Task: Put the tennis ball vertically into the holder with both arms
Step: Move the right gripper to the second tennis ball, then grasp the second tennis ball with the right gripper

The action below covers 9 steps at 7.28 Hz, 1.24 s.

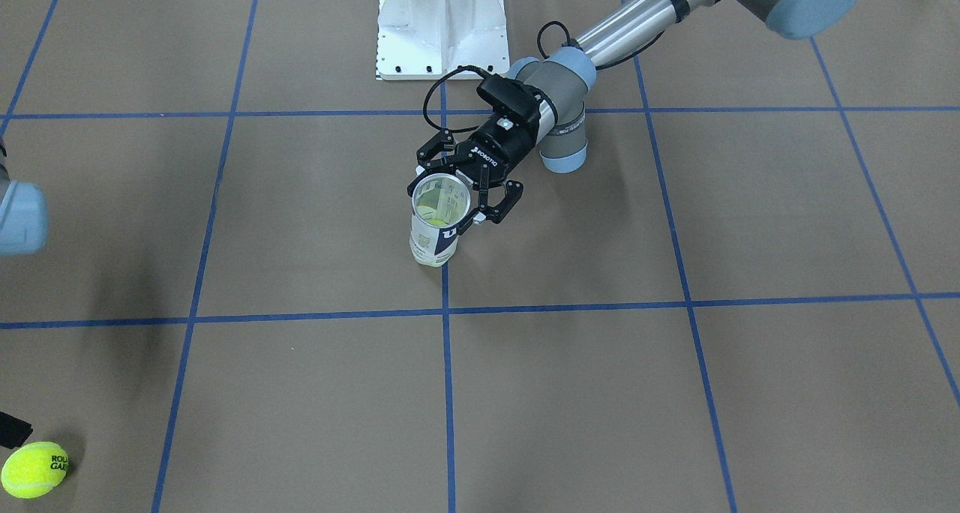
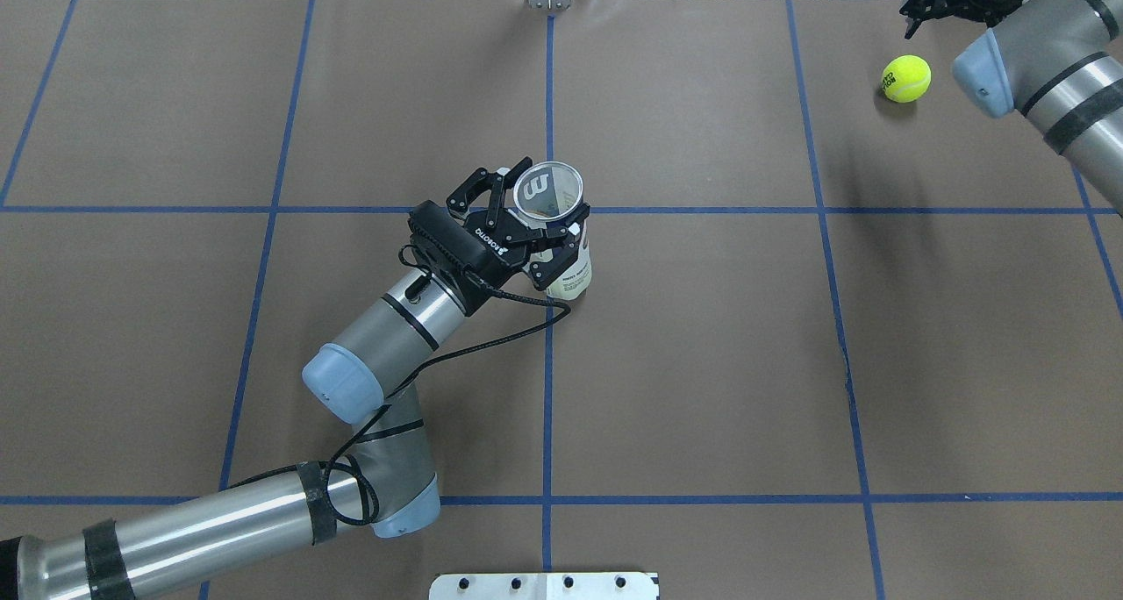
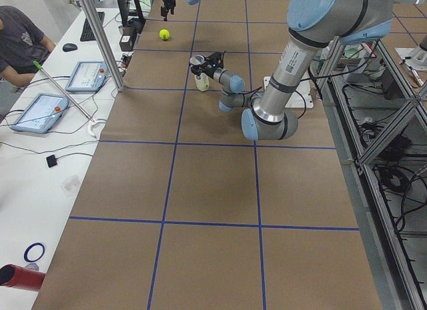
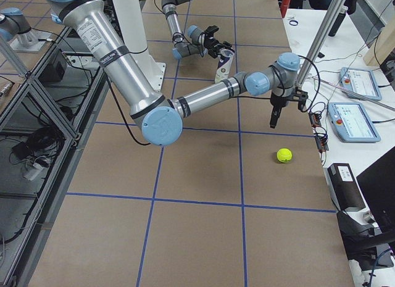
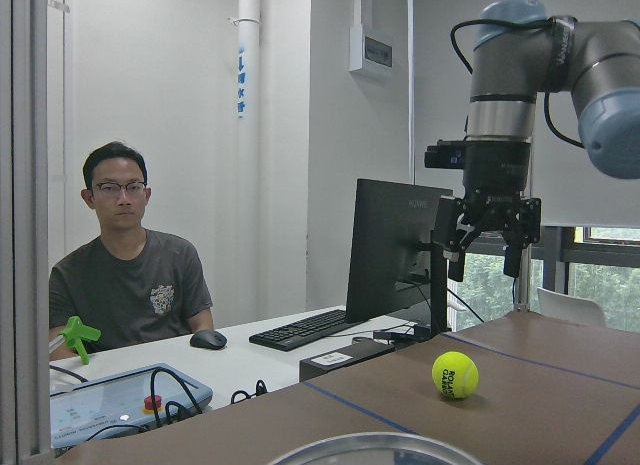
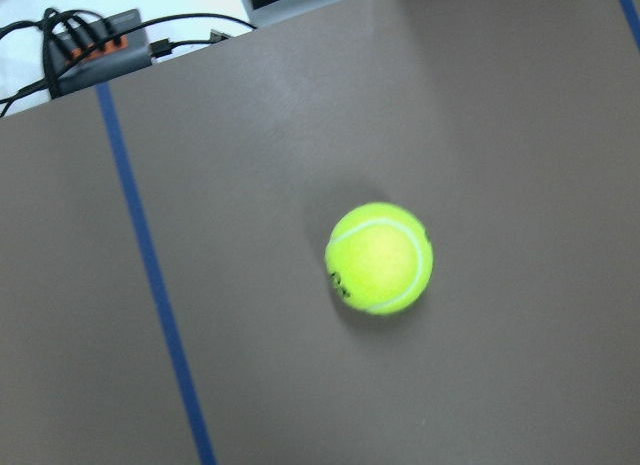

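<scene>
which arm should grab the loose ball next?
Right. The right gripper hangs just above the tennis ball at the table's far right corner, fingers pointing down. The left gripper is closed around the upright holder mid-table, far from the ball.

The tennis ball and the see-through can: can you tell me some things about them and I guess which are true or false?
1. The tennis ball lies on the table, held by no gripper. True.
2. The left gripper holds the holder upright. True.
3. The right gripper is squeezing the ball. False: it hangs above the table beside the ball, not touching it.
4. The holder lies on its side. False: it stands, open mouth up.
5. The ball is right next to the holder. False: it sits far off, near the table's edge.
</scene>
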### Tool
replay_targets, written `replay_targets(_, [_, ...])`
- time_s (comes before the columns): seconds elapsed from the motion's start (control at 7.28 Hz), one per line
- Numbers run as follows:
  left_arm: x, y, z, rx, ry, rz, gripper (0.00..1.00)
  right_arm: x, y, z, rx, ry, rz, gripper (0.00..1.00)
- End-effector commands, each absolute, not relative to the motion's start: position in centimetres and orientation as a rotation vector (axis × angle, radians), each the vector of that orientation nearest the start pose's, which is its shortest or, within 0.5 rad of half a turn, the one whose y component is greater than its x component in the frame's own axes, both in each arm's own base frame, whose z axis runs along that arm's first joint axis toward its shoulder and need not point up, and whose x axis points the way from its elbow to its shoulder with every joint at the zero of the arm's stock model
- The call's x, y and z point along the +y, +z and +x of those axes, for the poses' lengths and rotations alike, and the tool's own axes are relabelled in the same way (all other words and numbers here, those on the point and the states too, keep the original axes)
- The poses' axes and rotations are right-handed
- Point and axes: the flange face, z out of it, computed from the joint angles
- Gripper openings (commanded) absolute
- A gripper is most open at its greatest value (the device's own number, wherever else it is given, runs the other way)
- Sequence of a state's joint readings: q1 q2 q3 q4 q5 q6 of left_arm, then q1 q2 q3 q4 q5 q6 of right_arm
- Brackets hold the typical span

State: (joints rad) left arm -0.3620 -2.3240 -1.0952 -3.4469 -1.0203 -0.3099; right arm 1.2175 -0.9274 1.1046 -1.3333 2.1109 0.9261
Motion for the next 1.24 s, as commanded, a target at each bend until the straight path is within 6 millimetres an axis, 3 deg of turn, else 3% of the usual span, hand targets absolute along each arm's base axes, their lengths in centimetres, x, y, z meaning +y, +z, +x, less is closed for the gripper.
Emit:
replay_targets(0.0, [-41.5,23.4,57.4,1.178,-0.043,1.691,0.92,-76.6,51.7,-21.0,-0.663,0.429,0.013,0.99])
replay_targets(0.14, [-41.6,23.5,57.4,1.177,-0.042,1.690,0.92,-76.7,53.7,-21.4,-0.637,0.423,0.044,0.99])
replay_targets(0.69, [-41.5,23.4,57.3,1.179,-0.044,1.691,0.92,-76.6,55.0,-24.5,-0.638,0.388,0.071,0.99])
replay_targets(1.1, [-41.5,23.4,57.3,1.177,-0.042,1.693,0.92,-76.4,56.2,-25.6,-0.638,0.373,0.117,0.99])
